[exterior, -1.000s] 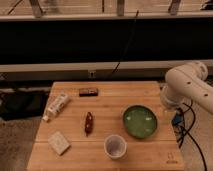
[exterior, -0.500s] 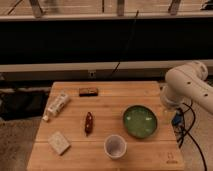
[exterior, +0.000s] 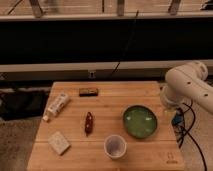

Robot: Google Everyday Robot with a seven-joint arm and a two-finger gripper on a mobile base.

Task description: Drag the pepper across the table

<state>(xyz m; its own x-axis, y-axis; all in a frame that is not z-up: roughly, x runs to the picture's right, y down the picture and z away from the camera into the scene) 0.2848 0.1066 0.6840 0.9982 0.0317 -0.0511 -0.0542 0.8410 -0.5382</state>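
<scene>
The pepper (exterior: 88, 122) is a slim dark red-brown chili lying lengthwise left of the middle of the light wooden table (exterior: 107, 107). My white arm (exterior: 186, 86) is folded beside the table's right edge. My gripper (exterior: 175, 118) hangs below it at that edge, right of the green bowl, far from the pepper and holding nothing that I can see. It is mostly hidden by the arm.
A green bowl (exterior: 140, 121) sits right of the pepper and a white cup (exterior: 115, 146) in front of it. A white tube (exterior: 56, 106) lies at the left, a pale sponge block (exterior: 59, 143) at front left, and a dark rectangular block (exterior: 88, 91) at the back. Cables hang at the right.
</scene>
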